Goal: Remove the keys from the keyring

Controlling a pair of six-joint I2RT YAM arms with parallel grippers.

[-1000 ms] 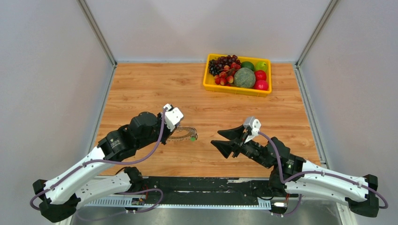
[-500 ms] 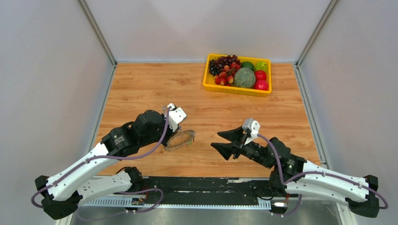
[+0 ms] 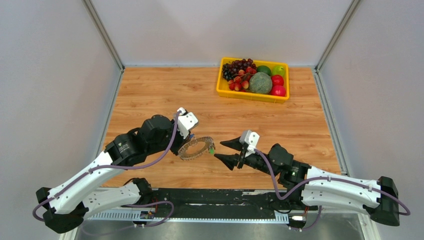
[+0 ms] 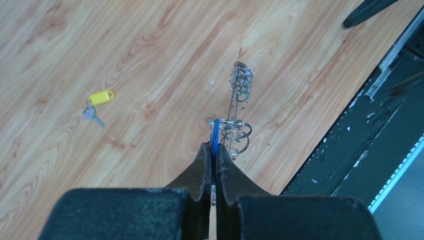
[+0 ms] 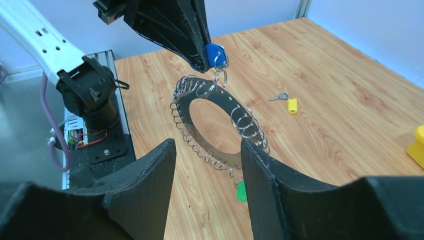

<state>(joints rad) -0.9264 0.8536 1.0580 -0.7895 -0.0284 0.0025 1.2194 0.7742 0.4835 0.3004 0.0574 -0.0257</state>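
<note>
My left gripper point(image 4: 213, 147) is shut on the blue head of a key point(image 4: 214, 135) that is still hooked to the keyring. The keyring point(image 5: 226, 103), a dark flat ring fringed with silver loops, hangs tilted from that key above the table point(image 3: 196, 148). A green key point(image 5: 241, 191) dangles from its lowest loop, also visible from above point(image 3: 211, 150). My right gripper point(image 5: 207, 145) is open, its fingertips point(image 3: 220, 143) just right of the ring's lower edge, touching nothing. A yellow key point(image 4: 100, 97) lies loose on the wood, apart from the ring point(image 5: 292, 105).
A yellow crate point(image 3: 218, 84) of fruit stands at the back right of the wooden table. The black base rail point(image 3: 210, 196) runs along the near edge. Grey walls close in the sides.
The left gripper still holds the tilted keyring up off the table. My right gripper has moved left, close to the ring and its green key.
</note>
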